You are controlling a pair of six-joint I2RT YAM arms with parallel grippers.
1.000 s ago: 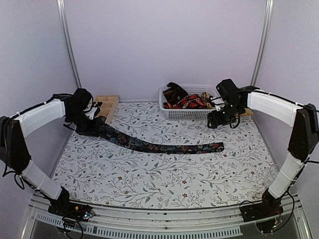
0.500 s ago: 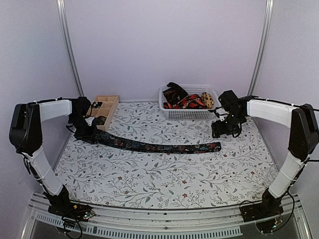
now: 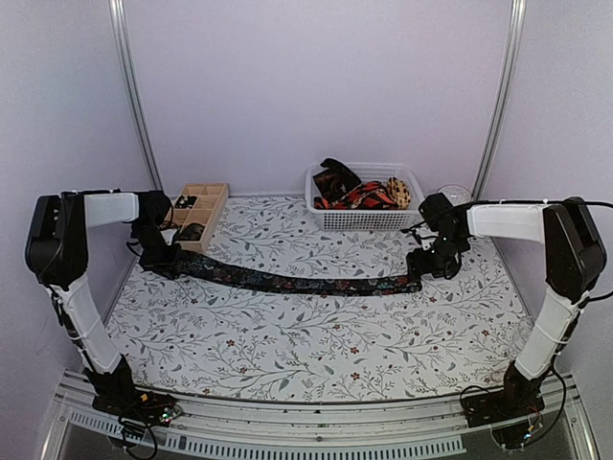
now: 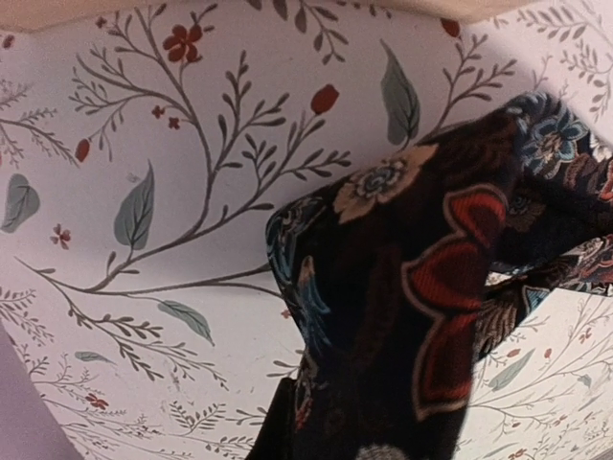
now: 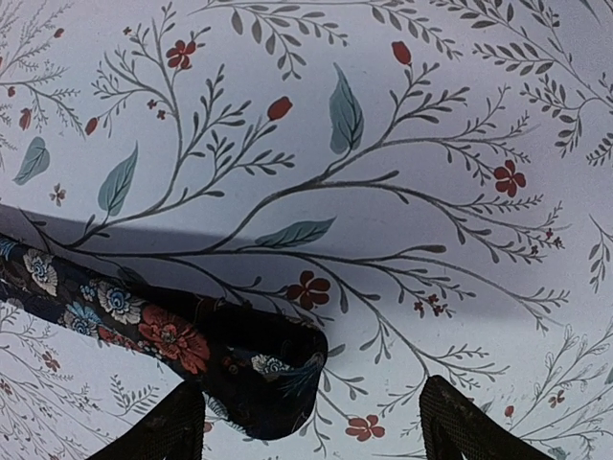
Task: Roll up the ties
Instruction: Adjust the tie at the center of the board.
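A long dark floral tie [image 3: 297,283] lies flat across the table from left to right. My left gripper [image 3: 165,261] is at its wide left end, low over the table. In the left wrist view the wide end [image 4: 421,287] fills the space between the jaws, with one dark finger [image 4: 273,426] showing beside it. My right gripper [image 3: 429,268] is open, low over the narrow right end. In the right wrist view that end [image 5: 259,374] lies between the spread fingers [image 5: 163,431], closer to the left one.
A white mesh basket [image 3: 364,218] at the back holds a dark tie [image 3: 335,179], red-black ties [image 3: 359,197] and a yellow roll [image 3: 398,194]. A wooden compartment tray [image 3: 209,196] sits at the back left, just behind my left gripper.
My left gripper moved left and down, dragging the tie leftward and laying it flat. My right gripper came down and towards the tie's narrow end, which now lies between its fingers.
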